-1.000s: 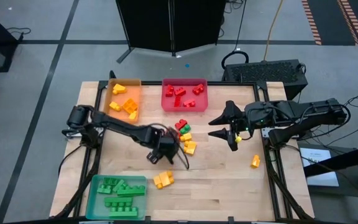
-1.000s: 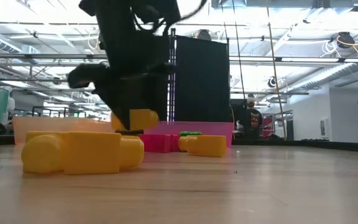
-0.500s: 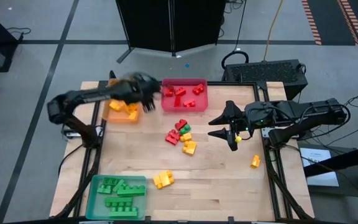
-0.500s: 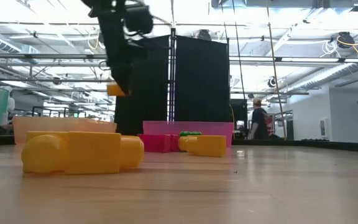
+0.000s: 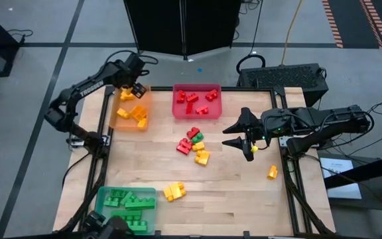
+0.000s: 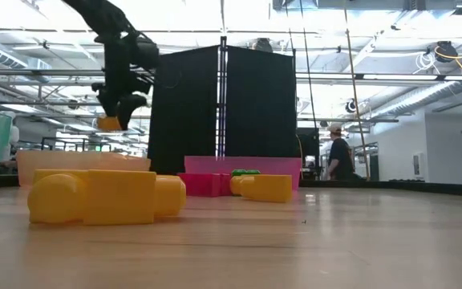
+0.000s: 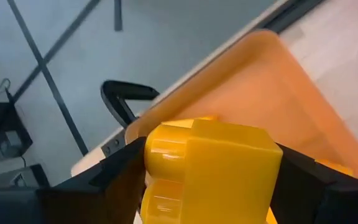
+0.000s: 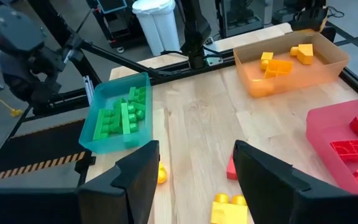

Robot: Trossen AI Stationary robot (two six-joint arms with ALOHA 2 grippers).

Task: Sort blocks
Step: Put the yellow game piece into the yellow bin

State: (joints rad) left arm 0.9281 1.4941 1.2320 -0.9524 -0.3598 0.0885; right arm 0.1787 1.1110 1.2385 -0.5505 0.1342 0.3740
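Observation:
My left gripper (image 5: pixel 132 83) hangs above the far end of the orange tray (image 5: pixel 121 123), shut on a yellow block (image 7: pixel 210 168) that also shows in the low view (image 6: pixel 109 123). My right gripper (image 5: pixel 234 133) is open and hovers to the right of the centre pile (image 5: pixel 193 143) of red, green and yellow blocks, touching nothing; its fingers (image 8: pixel 143 179) frame the table in its wrist view. Two yellow blocks (image 5: pixel 174 191) lie flat on the wood near the teal tray (image 5: pixel 101 211). Sorted blocks lie in the orange tray, the red tray (image 5: pixel 217 106) and the teal tray. My left gripper pinches the yellow block between its two fingers, which press on the block's two opposite side faces (image 7: pixel 263 177). The fingers point down from above. The block is lifted clear, hanging at the fingertips high over the orange tray (image 6: pixel 79 160).
A single yellow block (image 5: pixel 272 172) lies near the table's right edge. A black panel (image 5: pixel 181 26) stands behind the far edge. Bare wood lies between the centre pile and the near edge. A person (image 6: pixel 339 156) walks far behind.
My left gripper has risen from the centre pile with the yellow block and swung toward the table's far-left corner, ending above the orange tray's far end. The block went from just above the table to high in the air.

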